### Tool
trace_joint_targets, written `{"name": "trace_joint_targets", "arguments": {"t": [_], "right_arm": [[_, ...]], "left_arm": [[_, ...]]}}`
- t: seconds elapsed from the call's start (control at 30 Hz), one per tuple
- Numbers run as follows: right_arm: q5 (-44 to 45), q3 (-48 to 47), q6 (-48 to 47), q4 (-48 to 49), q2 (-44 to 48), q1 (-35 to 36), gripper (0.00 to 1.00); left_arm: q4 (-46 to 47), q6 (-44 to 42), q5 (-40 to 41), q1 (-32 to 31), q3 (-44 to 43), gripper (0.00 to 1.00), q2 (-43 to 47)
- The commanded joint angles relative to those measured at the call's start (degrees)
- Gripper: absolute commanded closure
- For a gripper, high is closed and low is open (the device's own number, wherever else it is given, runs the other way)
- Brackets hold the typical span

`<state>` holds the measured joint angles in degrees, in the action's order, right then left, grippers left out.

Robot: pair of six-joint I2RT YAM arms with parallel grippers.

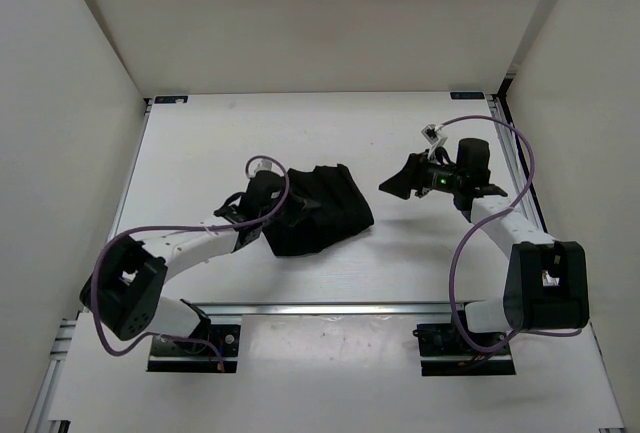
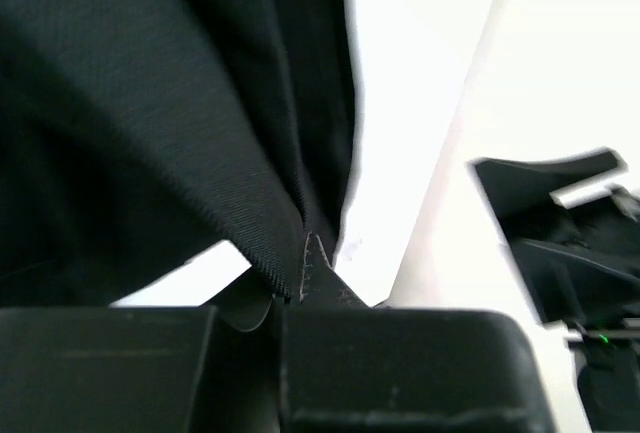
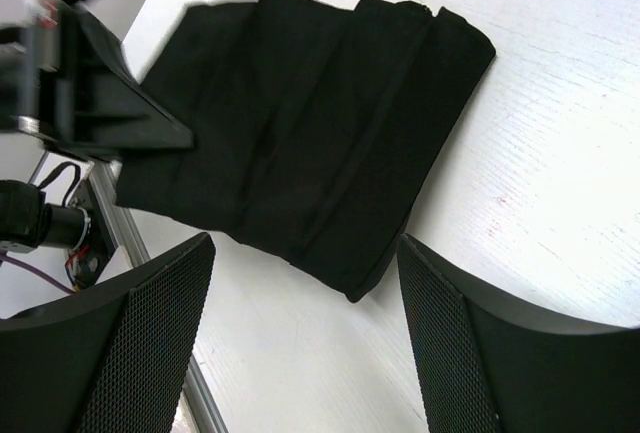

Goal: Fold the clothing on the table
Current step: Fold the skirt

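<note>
The left claw (image 1: 264, 197) is pressed together on the middle of the clothing (image 1: 322, 211), which lies as a bunched black heap near the middle of the white table (image 1: 300, 123), a little toward the left arm. In the same overhead view the right claw (image 1: 394, 184) hangs spread to the right of the heap, apart from it, with its fingers pointing leftward at the fabric. From the left wrist, the left claw (image 2: 300, 285) has its jaws brought together with a ridge of the clothing (image 2: 150, 103) pinched between them; the cloth rises away from the grip in dark folds, with bare table (image 2: 395, 73) showing beside it, and a blurred black part of the other arm sits at the right edge. From the right wrist, the right claw (image 3: 300, 338) has its two mesh-faced fingers (image 3: 140, 343) standing wide apart with nothing between them, above the table (image 3: 560, 153). Beyond the fingertips the clothing (image 3: 310, 133) lies flat with pleat-like ridges running along it, and the left claw's black body reaches over its left edge.
</note>
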<state>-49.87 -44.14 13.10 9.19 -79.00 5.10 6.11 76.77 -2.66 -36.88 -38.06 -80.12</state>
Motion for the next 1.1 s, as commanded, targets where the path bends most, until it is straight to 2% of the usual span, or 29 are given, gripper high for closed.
{"name": "trace_joint_targets", "arguments": {"t": [0.0,0.13,0.3,0.43,0.57,0.67,0.87,1.07], "right_arm": [[-0.58,0.46,0.34,2.23,1.66,-0.1,0.21],[-0.67,0.28,-0.18,2.06,1.4,-0.62,0.22],[-0.49,0.11,-0.62,1.97,1.13,-0.62,0.22],[0.03,0.11,-1.76,1.36,0.52,-0.27,0.21],[-1.98,-0.86,-3.26,0.48,0.08,0.69,0.21],[-2.87,-0.95,-3.09,0.83,-0.1,1.49,0.25],[-0.94,0.11,-2.03,1.71,0.07,2.46,0.5],[-0.32,2.04,-0.63,2.59,1.13,0.96,0.52]], "left_arm": [[-5.21,-7.94,0.8,-0.82,-8.14,1.0,4.17],[-9.53,-12.78,1.24,-1.87,-12.99,1.0,4.79],[-12.43,-15.42,2.57,-3.19,-13.71,1.0,8.83],[-8.67,-16.57,3.98,-4.86,-9.24,1.0,14.09],[-4.01,-15.34,2.75,-3.55,-5.36,1.0,16.75],[-1.89,-16.21,0.11,-3.02,-6.4,1.0,14.99],[4.87,-16.57,-4.29,-4.95,-11.4,1.0,3.94],[6.64,-17.71,-6.92,-7.15,-18.17,1.0,-4.42]]}}
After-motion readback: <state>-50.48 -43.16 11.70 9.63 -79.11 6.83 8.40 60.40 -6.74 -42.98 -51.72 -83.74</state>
